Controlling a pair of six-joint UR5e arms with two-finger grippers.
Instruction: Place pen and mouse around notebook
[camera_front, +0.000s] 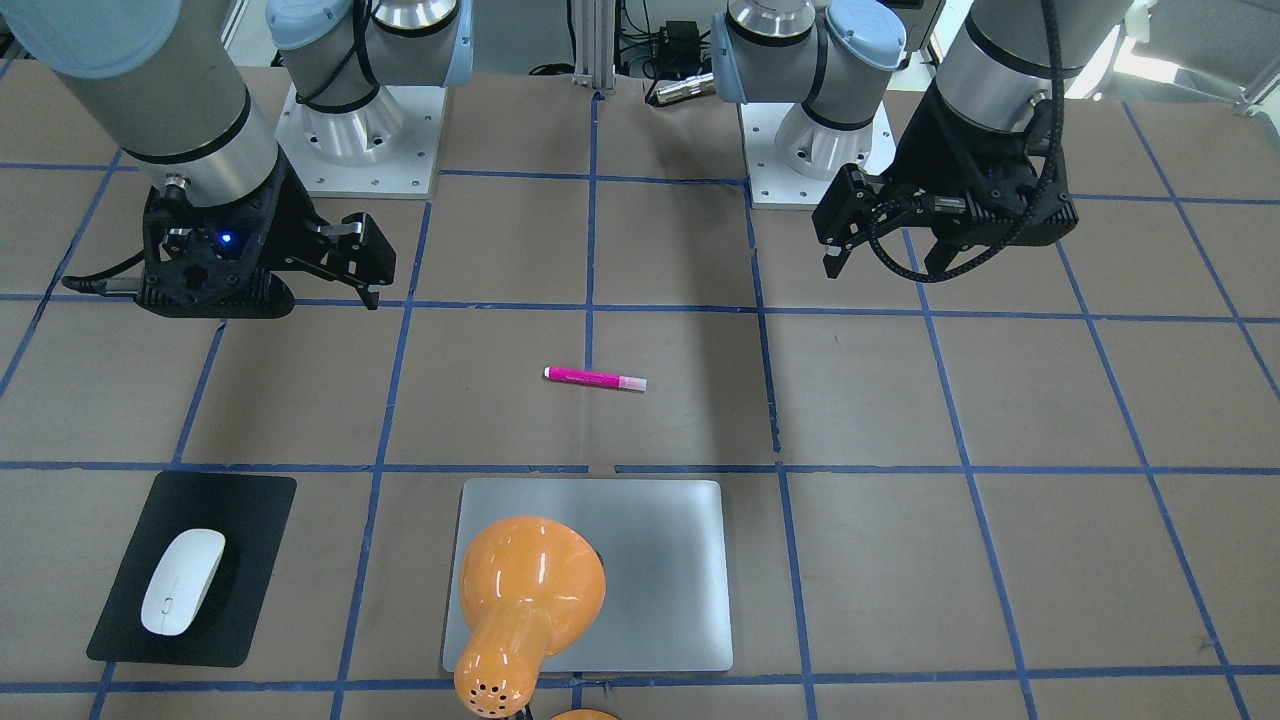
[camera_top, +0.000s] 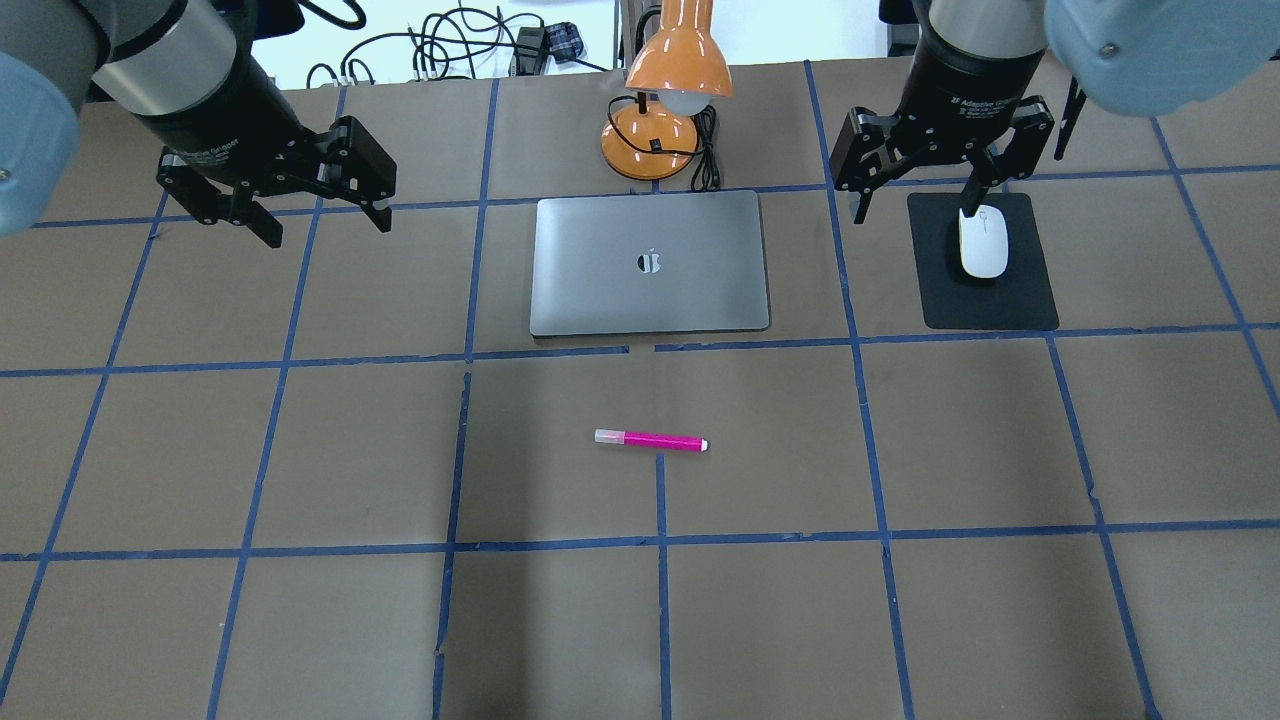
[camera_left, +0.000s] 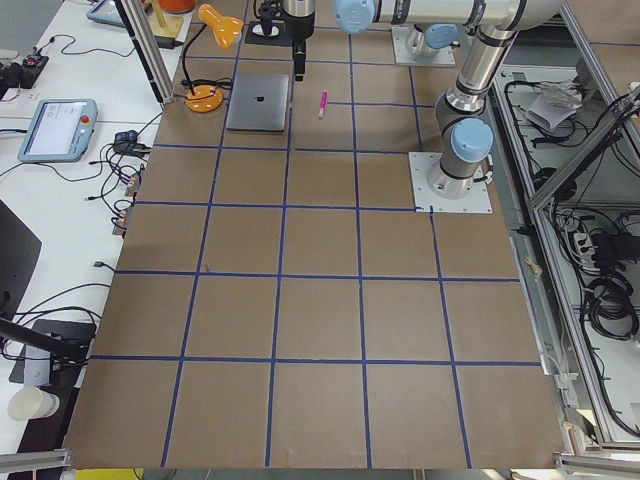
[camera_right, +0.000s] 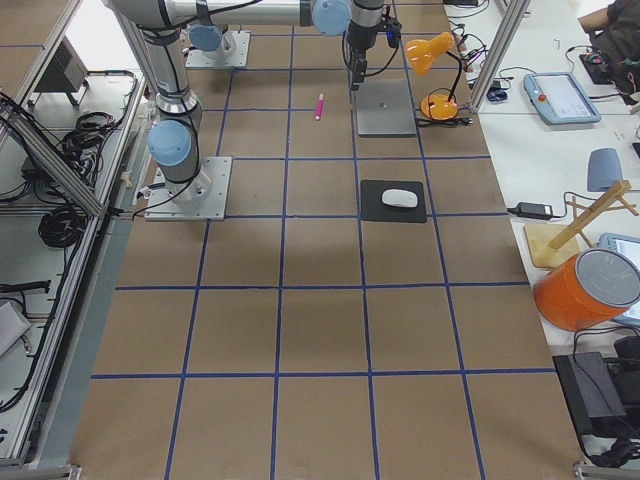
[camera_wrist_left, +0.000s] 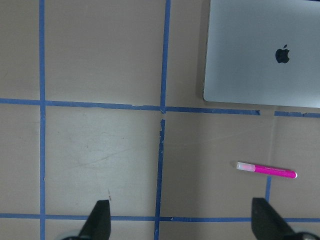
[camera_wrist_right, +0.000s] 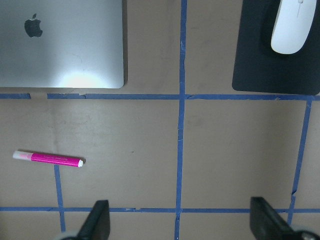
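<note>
- The left gripper (camera_top: 325, 225) hangs above the table (camera_top: 300, 450), over its far left part in the overhead view. Its two fingers stand wide apart with nothing between them. Its wrist view shows the same gap, with bare brown tabletop and blue tape lines (camera_wrist_left: 161, 150) under the fingertips (camera_wrist_left: 100, 222).
- The notebook (camera_top: 650, 290) lies flat and closed at the middle of the far side of the table, lid up, with its logo in the centre. It sits well to the right of the left gripper and touches neither arm.
- An orange desk lamp (camera_top: 665, 90) stands just behind the notebook. In the front-facing view its shade (camera_front: 530, 590) covers part of the lid.
- The pen (camera_top: 650, 441) lies flat on the table on the robot's side of the notebook, apart from it and roughly parallel to its near edge. Its pale cap points toward the robot's left. It rests between the two arms, and both wrist views catch it off to one side, well clear of the fingers.
- The right gripper (camera_top: 915, 205) hovers above the table to the right of the notebook, with its fingers spread apart and holding nothing. In the overhead view one fingertip lines up with the far end of the mouse, but the wrist view shows the mouse (camera_wrist_right: 293, 30) well apart from the fingers.
- The mouse (camera_top: 983, 243) sits on a black mat (camera_top: 1020, 300) to the right of the notebook, apart from it, on the mat's far half.
</note>
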